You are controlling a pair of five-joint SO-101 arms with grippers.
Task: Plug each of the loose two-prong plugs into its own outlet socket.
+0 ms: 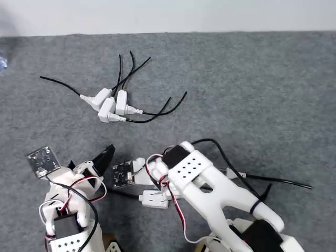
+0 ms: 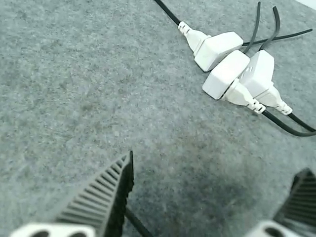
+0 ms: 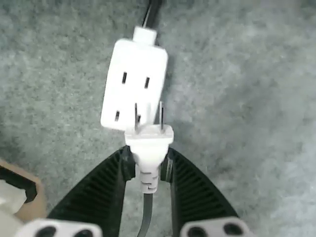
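Nearest to us, the right claw (image 3: 148, 159) is pinching the loose two-prong plug (image 3: 148, 143) by the flat sides of its white body, just behind the flange, with the cord running back between the fingers. We judge that the right place to hold it. The moulded body is rigid and light but smooth, so a grip nearer the ribbed strain relief would let it twist. The prongs (image 3: 161, 114) are thin metal and point at the outlet socket (image 3: 133, 91). Their tips lie over its near pair of slots and are not yet seated.

That socket block lies flat on the grey bench (image 2: 74, 74). It looks light and unanchored, so we expect it to skid away under an insertion push unless it is braced from the cord end. Its black cord looks stiff enough to swing it round.

Alongside, the left claw (image 2: 216, 165) hangs spread wide over bare bench, holding nothing.

Farthest off lies a cluster of three more socket blocks (image 1: 109, 105). Each seems to have a plug already in it, and their black cords fan outward.
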